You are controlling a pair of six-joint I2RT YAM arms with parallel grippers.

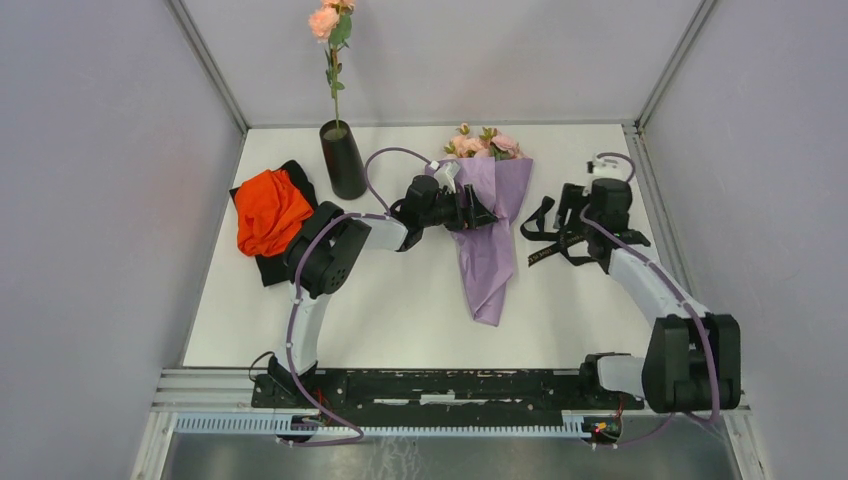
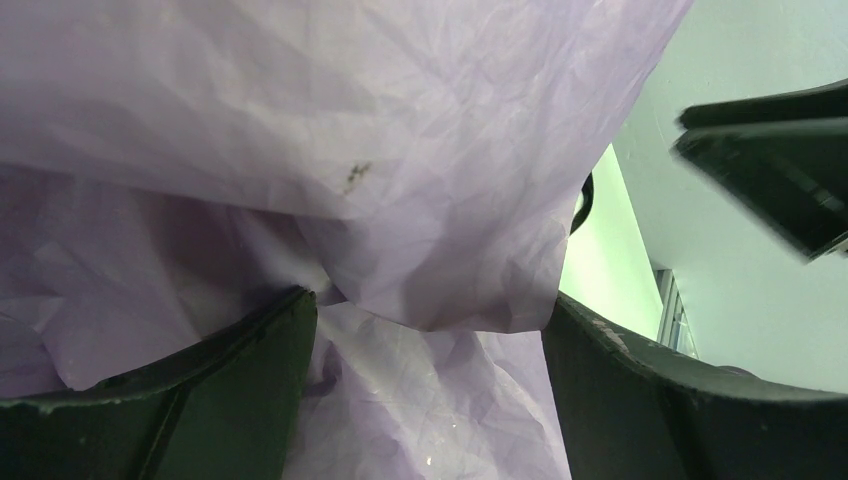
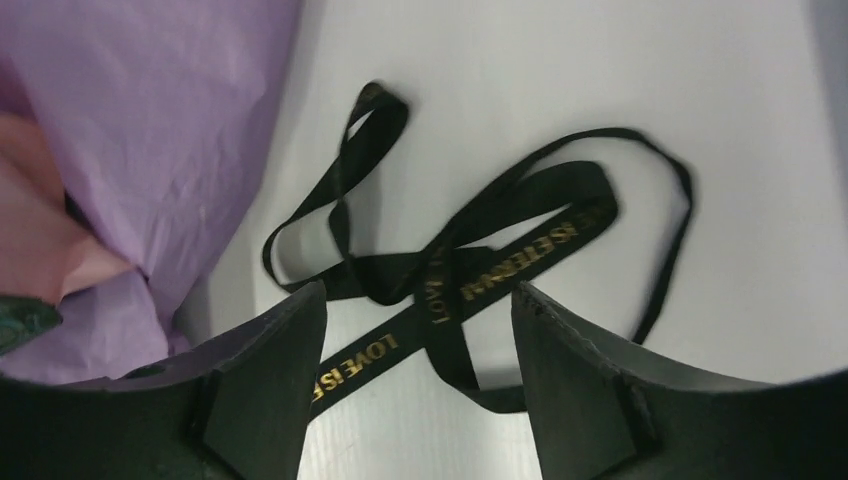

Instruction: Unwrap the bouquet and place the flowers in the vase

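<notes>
The bouquet (image 1: 488, 235) lies on the white surface (image 1: 400, 300), its blooms toward 12 o'clock and its lilac tip toward 6. The left fingers (image 2: 230, 390) stand wide apart around a fold of its wrapping paper without pinching it. At the bouquet's 3 o'clock, the right fingers (image 3: 265, 385) are spread open over the black ribbon (image 3: 530, 250), which lies loose on the surface. The vase (image 1: 343, 160), at the bouquet's 10 o'clock, holds one pink flower (image 1: 325, 20).
</notes>
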